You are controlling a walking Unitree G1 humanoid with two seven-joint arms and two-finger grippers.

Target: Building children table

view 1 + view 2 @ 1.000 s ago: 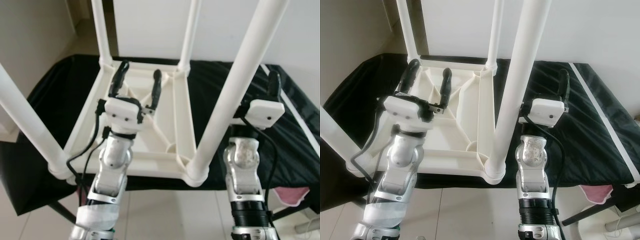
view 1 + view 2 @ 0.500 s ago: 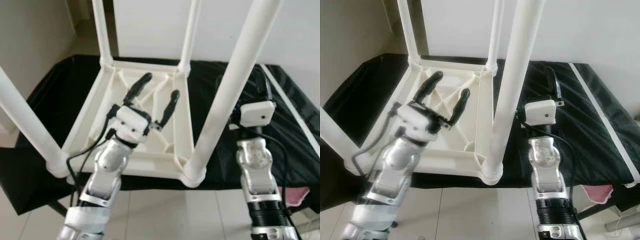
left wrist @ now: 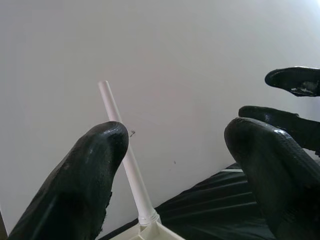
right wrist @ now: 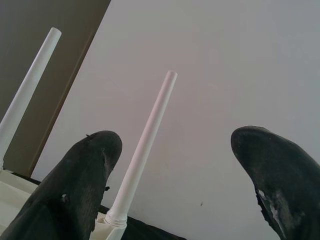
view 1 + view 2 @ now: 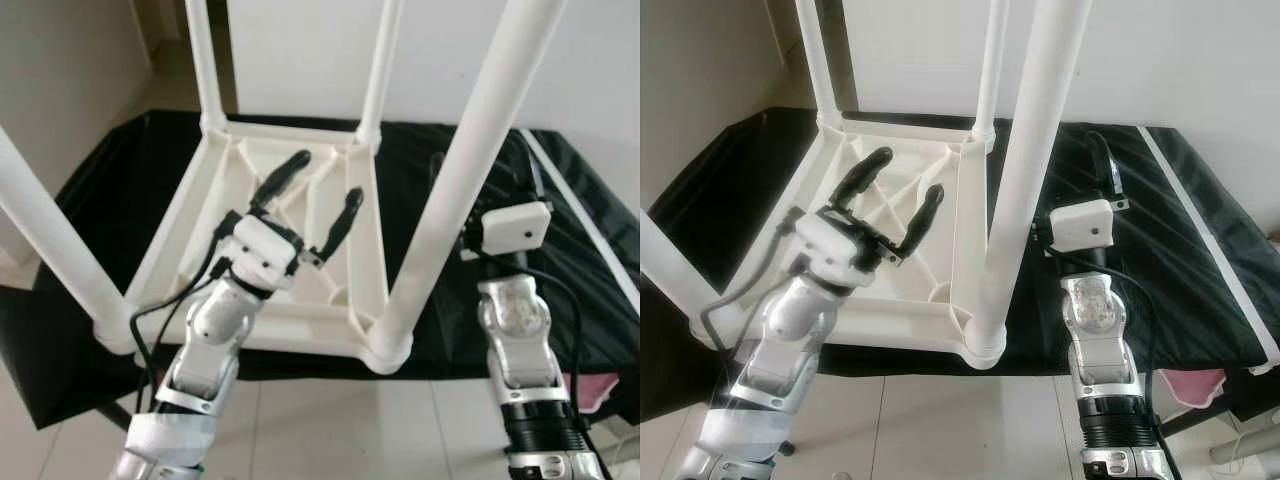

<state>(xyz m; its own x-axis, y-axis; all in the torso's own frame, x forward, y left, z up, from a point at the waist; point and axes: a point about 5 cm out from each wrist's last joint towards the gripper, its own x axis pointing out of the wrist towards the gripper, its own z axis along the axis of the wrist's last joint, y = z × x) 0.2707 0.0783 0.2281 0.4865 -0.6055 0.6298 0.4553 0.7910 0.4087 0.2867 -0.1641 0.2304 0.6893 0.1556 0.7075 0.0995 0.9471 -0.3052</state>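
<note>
The upturned children's table (image 5: 290, 250) appears fully assembled, four legs (image 5: 470, 180) fitted. The left hand (image 5: 315, 200) and right hand (image 4: 175, 195) hover wide open, empty.

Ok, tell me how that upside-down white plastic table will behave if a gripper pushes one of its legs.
The upside-down white plastic table looks hollow and ribbed, so it is probably light and stiff. Its long white tube legs stand tall, so a high push would likely lever or tip it. On the black cloth it may slide rather than grip.
</note>
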